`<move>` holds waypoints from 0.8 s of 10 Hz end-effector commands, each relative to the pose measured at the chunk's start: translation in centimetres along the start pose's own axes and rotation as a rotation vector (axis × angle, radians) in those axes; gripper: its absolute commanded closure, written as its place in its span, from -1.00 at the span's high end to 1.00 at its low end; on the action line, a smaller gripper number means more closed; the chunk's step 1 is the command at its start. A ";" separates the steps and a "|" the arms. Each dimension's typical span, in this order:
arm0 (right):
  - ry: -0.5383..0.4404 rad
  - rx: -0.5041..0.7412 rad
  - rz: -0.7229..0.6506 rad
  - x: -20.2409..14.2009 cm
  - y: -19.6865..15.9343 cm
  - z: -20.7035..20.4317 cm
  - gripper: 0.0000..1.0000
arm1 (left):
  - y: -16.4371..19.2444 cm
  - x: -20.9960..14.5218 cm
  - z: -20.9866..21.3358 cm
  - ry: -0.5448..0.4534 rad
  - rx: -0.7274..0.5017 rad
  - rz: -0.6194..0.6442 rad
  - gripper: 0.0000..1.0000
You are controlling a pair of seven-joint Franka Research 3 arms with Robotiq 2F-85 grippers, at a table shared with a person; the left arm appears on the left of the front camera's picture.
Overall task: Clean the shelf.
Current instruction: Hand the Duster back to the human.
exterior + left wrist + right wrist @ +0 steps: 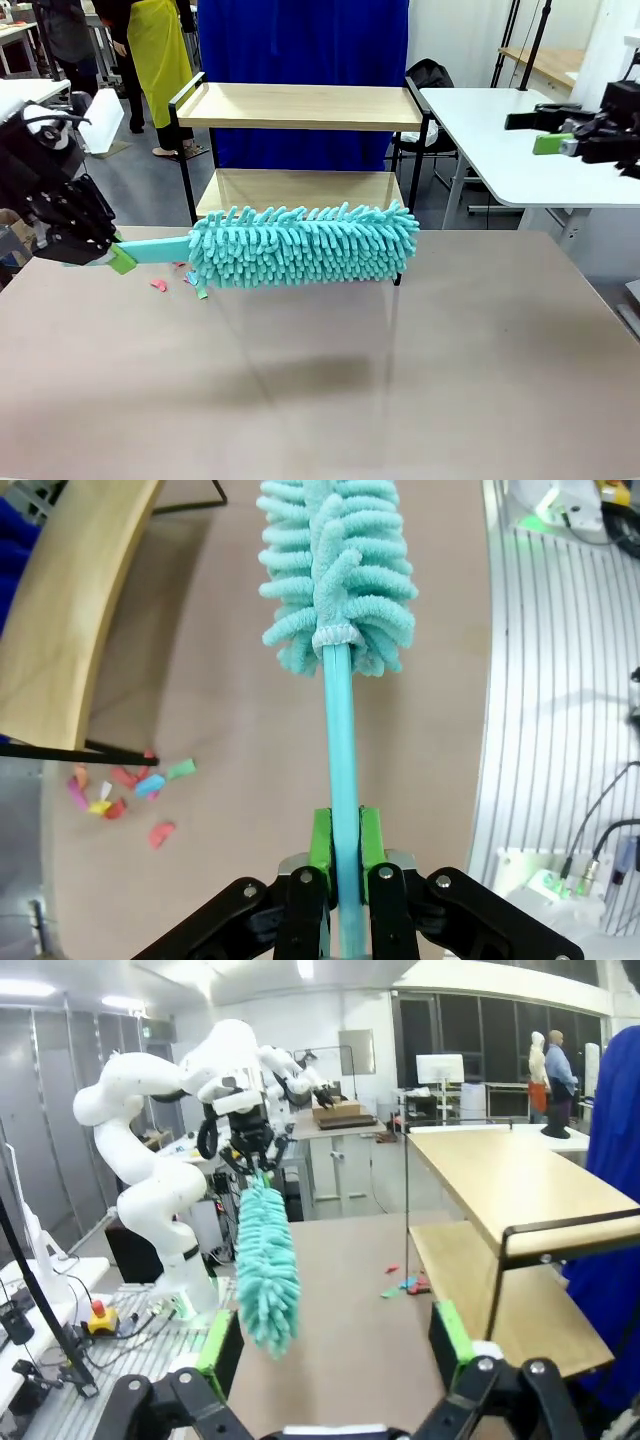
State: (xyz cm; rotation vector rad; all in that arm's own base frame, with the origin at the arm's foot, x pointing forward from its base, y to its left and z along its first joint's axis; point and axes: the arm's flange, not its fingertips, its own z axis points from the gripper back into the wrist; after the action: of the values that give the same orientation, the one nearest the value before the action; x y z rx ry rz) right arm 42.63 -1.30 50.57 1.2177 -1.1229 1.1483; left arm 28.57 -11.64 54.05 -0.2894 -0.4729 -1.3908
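Observation:
The shelf (300, 106) is a two-tier rack of light wood boards in a thin black frame, standing at the far side of the brown table; its boards also show in the right wrist view (510, 1175) and an edge in the left wrist view (60, 630). My left gripper (112, 258) is shut on the turquoise handle of a fluffy teal duster (305, 245), which hangs level above the table in front of the lower board. The left wrist view has the green pads (321, 842) clamping the handle (340, 740). My right gripper (552, 143) is open at the far right, holding nothing.
Small coloured paper scraps (175, 281) lie on the table by the shelf's front left leg, also seen as scraps (125, 790). A white table (520, 150) stands at the right behind the right gripper. A person in a yellow apron (160, 50) stands far back left.

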 end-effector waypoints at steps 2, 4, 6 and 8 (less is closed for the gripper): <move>0.000 0.000 0.000 0.0 0.0 0.0 1.00 | 0.0 0.0 0.0 0.000 0.000 0.000 -0.74; 0.000 0.000 0.000 0.0 0.0 0.0 1.00 | 0.0 0.0 0.0 0.000 0.000 0.000 -0.74; 0.033 0.043 -0.027 -2.1 0.8 -3.4 1.00 | 0.0 0.0 0.0 0.000 0.000 0.000 -0.74; 0.012 0.031 -0.073 -3.6 0.7 -7.1 1.00 | 0.0 0.0 0.0 0.000 0.000 0.000 -0.74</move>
State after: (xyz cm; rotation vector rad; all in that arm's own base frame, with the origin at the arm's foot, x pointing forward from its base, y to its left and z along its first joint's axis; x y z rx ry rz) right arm 41.99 3.62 47.22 1.2729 -1.0356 1.1496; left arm 28.70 -11.71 53.79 -0.2681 -0.4581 -1.3818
